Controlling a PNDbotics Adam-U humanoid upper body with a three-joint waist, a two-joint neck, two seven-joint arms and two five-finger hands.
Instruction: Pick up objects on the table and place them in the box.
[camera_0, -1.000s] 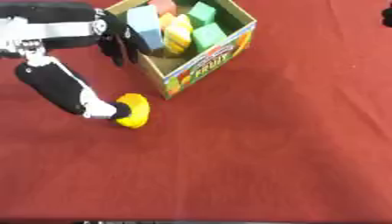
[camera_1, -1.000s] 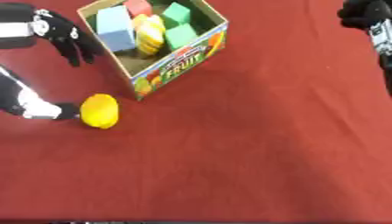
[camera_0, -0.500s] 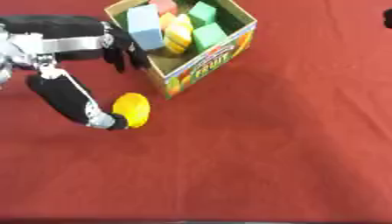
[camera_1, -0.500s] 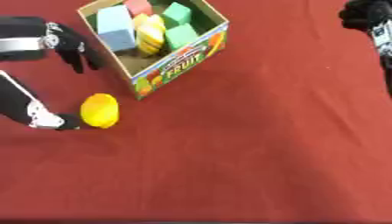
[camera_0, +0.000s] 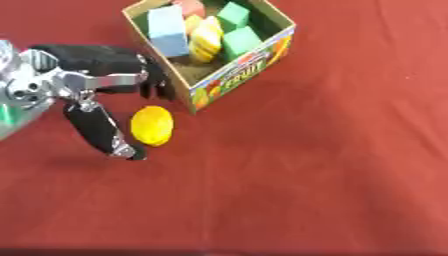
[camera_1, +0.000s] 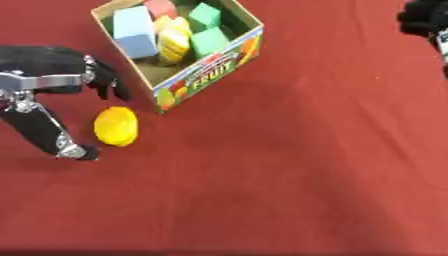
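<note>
The box (camera_0: 241, 82) sat up in the top left part of the red table (camera_0: 332, 175), turned at an angle so one corner pointed down toward the middle. Tons of open room on that cloth: everything right of the box and the whole lower half was bare red, right down to a dark strip along the bottom edge. The tight spot was on the left, where the yellow object (camera_0: 152, 125) lay just beside the box's near left corner, not quite touching it as far as I could tell.

The left hand (camera_0: 105, 67) came in from the left edge, fingers (camera_0: 157, 82) hanging down spread and relaxed right by the box wall, holding nothing. Its thumb (camera_0: 101, 131) stretched down along the left of the yellow thing, tip near it, but I couldn't say if it touched.

The right hand (camera_1: 426, 20) only showed as a dark shape at the top right corner of the right eye view, so I couldn't tell how its fingers stood.

The yellow object looked like a roundish flattened lump, orange-yellow. Inside the cardboard box, which had fruit print and "FRUIT" on the side, sat a light blue block (camera_0: 166, 30), two green blocks (camera_0: 241, 42), a yellow ridged piece (camera_0: 206, 37) and something red (camera_0: 191, 7).
</note>
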